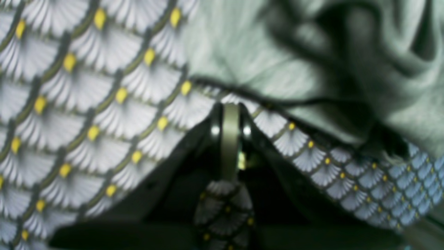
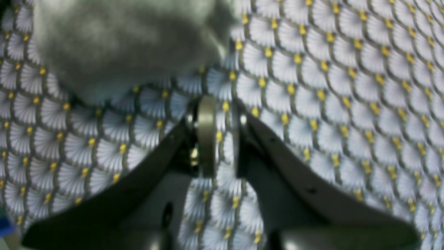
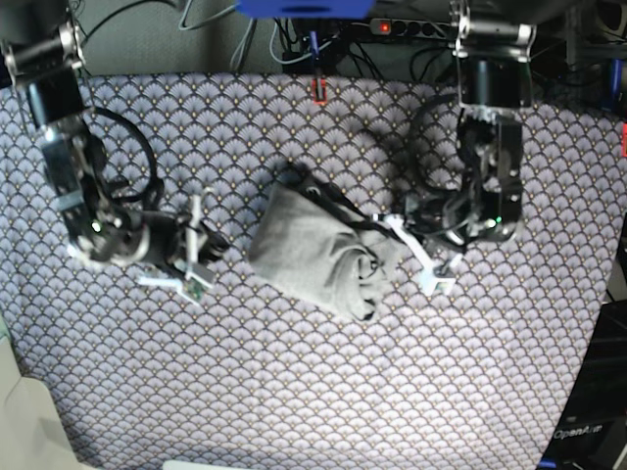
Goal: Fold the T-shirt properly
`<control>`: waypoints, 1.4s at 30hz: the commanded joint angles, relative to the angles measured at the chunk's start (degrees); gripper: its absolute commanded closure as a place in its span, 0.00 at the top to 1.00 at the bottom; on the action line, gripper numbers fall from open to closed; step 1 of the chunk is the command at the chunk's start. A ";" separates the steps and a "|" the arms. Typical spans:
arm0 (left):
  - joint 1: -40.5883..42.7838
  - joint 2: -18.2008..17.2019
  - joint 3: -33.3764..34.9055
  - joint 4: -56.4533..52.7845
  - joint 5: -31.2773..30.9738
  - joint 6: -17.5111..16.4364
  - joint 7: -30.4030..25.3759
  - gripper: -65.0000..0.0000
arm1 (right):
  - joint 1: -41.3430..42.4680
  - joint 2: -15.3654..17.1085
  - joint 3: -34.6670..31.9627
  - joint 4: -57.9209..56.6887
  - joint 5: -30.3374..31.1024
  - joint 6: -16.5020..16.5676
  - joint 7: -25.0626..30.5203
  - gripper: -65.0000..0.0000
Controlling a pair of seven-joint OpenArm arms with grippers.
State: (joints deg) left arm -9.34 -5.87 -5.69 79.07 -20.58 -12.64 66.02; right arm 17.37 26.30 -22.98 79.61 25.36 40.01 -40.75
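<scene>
Left pincer point(image 1: 230, 114) shut above scallop-patterned cloth point(image 1: 86, 114) at T-shirt point(image 3: 318, 250) edge, not on shirt itself. Right pincer point(image 2: 220, 118) narrow gap, nothing held, over patterned cloth, well clear of T-shirt in base view. T-shirt: crumpled grey heap mid-worktop, between both arms. Step, as judged: still at pick-up, no fold made. Next likely needs: left pincer open, re-grip shirt hem; right pincer close in on opposite edge, then spread flat.

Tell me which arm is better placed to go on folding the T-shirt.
Probably the left. Its pincer sits right at the edge of the bunched T-shirt, shut. The right pincer hovers apart over the scallop-patterned cloth, jaws slightly parted around nothing.
</scene>
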 commanded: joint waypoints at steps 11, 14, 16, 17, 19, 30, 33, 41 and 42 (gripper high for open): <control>-2.22 3.63 -0.06 -4.91 1.37 -0.06 -6.11 0.00 | 10.99 -1.82 -10.38 -11.26 0.61 -0.01 5.81 0.11; -5.82 5.74 0.02 -13.00 4.09 -0.06 -11.12 0.00 | 9.23 -2.79 -11.00 -11.17 0.61 -0.01 5.63 0.11; -9.07 6.79 0.02 -18.10 5.41 -0.06 -15.69 0.00 | 7.21 -4.19 -10.91 -8.62 0.61 -0.01 4.14 0.11; -10.57 7.14 0.02 -20.74 5.77 -0.06 -17.71 0.00 | 5.80 -4.28 -10.82 -6.69 0.61 -0.01 2.47 0.11; -14.26 7.58 0.02 -26.19 5.24 -0.06 -20.88 0.00 | 2.11 -4.72 -10.82 -0.80 0.61 -0.01 -0.35 0.11; -24.90 9.52 0.02 -32.43 5.15 -0.06 -22.02 0.00 | -9.76 -3.58 -10.38 15.64 0.53 -0.01 -3.69 0.11; -22.26 6.88 0.02 -28.39 5.06 -0.06 -15.87 0.00 | -10.29 -1.03 -7.04 15.38 0.53 -0.01 -3.86 0.11; -6.00 -4.20 -2.09 -1.40 5.06 -0.67 -3.82 0.00 | -13.63 7.85 -0.18 15.38 -0.79 -0.01 -3.78 0.11; -3.80 -5.52 -3.49 2.91 5.06 -0.67 -1.80 0.00 | -14.95 8.55 1.93 15.38 -2.11 -0.01 -3.86 0.11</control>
State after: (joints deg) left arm -11.27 -11.14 -9.08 81.08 -14.98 -13.02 65.34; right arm 1.74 33.67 -21.76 94.17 23.03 40.12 -45.17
